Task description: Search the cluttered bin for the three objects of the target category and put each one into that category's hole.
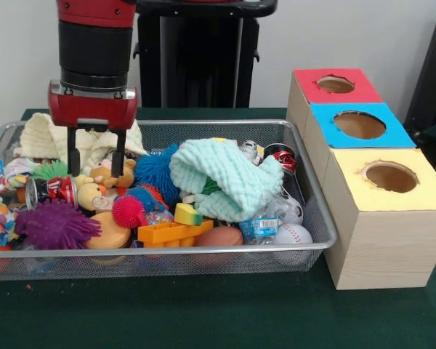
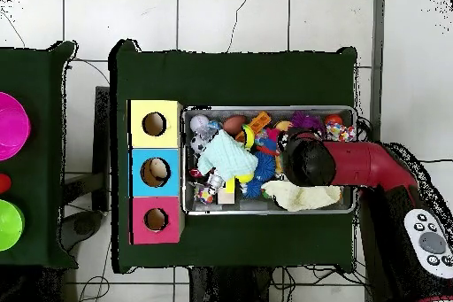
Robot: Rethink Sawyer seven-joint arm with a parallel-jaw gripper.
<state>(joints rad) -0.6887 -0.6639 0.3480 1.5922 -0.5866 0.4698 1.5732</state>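
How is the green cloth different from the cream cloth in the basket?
The mint-green cloth lies bunched on top of the toys mid-basket; the cream cloth is draped at a back corner behind the gripper. The green one looks bigger. Both are soft and waffle-textured, and both are in the wire basket.

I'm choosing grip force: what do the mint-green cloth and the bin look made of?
The mint-green cloth looks like soft cotton-type fabric: a matte waffle weave, draped in loose folds. The bin looks like silver wire mesh with a shiny metal rim; contents show through its sides.
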